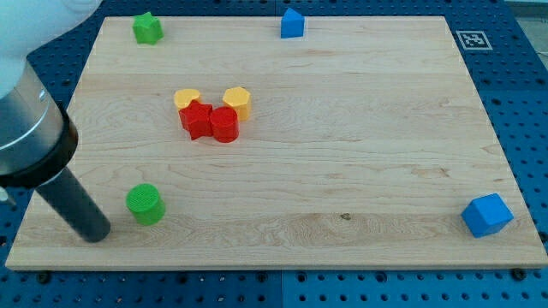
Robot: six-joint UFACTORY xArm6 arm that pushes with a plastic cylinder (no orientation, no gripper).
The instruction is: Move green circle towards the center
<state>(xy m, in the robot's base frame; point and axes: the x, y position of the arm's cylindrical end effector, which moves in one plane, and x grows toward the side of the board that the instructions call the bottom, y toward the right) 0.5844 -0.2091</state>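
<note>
The green circle (145, 204) is a short green cylinder near the board's bottom left corner. My tip (97, 234) rests on the board just to the view's left of it and slightly lower, a small gap apart. The dark rod rises from there toward the view's upper left. The board's middle lies up and to the right of the green circle.
A cluster sits left of centre: yellow half-round block (187, 98), yellow hexagon (237, 102), red star (198, 120), red cylinder (224, 125). A green star (147, 28) is at top left, a small blue block (292, 23) at top centre, a blue cube (486, 214) at bottom right.
</note>
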